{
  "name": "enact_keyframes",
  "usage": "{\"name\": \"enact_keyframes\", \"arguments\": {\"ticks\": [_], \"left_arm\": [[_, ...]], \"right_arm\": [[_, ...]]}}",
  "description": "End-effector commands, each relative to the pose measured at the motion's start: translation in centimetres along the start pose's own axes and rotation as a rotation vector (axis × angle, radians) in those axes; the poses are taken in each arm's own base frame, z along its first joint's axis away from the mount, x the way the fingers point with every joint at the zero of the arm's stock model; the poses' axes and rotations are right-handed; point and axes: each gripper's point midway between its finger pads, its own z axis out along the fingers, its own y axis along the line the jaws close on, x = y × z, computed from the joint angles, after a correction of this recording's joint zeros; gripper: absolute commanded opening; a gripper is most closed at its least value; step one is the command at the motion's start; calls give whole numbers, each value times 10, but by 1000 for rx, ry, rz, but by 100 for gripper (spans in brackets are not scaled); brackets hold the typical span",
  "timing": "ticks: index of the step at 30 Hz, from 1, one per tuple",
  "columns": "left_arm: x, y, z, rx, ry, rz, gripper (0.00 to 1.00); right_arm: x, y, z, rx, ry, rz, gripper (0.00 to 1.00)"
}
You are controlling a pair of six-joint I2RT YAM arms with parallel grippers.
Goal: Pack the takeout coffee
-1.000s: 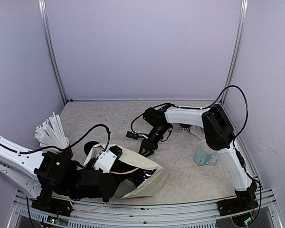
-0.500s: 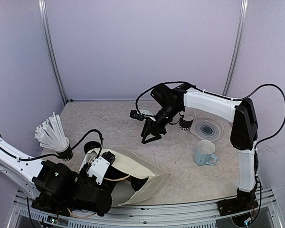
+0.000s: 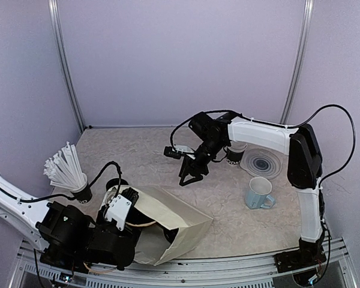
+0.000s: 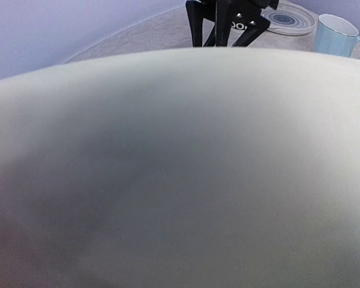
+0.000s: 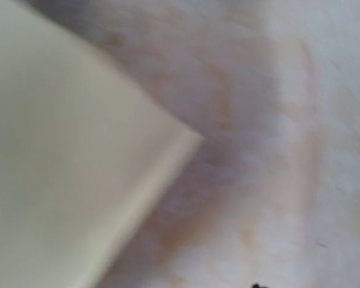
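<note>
One takeout coffee cup [image 3: 233, 158], black with white lettering, stands at the back right, partly hidden behind my right arm. My right gripper [image 3: 190, 179] hangs open and empty above the table, between that cup and the cream paper bag [image 3: 168, 219]. Its spread fingers [image 4: 198, 24] show over the bag in the left wrist view. My left gripper [image 3: 121, 204] is at the bag's left end, where that end is lifted; its fingers are hidden by the paper. The bag [image 4: 180, 168] fills the left wrist view. The bag's dark mouth faces front left; I cannot see its contents.
A light-blue mug [image 3: 259, 193] stands at the right, with a blue-ringed plate [image 3: 263, 163] behind it. A black cup of white sticks [image 3: 69, 171] stands at the left. A small black round thing [image 3: 114, 183] lies beside it. The bag's corner [image 5: 66, 180] shows blurred in the right wrist view.
My right gripper has pulled up and away from the bag's back edge and stayed open. My left arm has shifted slightly left, and the bag's left end went with it.
</note>
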Motion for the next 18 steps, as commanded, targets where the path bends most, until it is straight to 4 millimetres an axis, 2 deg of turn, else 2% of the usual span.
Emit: {"name": "enact_keyframes", "arguments": {"ticks": [1, 5, 10, 13, 18], "left_arm": [[-5, -1, 4, 6, -26, -26, 49], [-3, -5, 11, 7, -24, -22, 49], [-2, -5, 20, 7, -21, -33, 49], [0, -5, 24, 15, -15, -41, 49], [4, -4, 30, 11, 3, -32, 49]], "right_arm": [[28, -49, 22, 63, 34, 114, 50], [46, -51, 53, -28, 60, 168, 50], [51, -30, 74, -156, 57, 170, 49], [50, -17, 79, -218, 36, 164, 49], [32, -7, 78, -299, -49, 144, 49]]}}
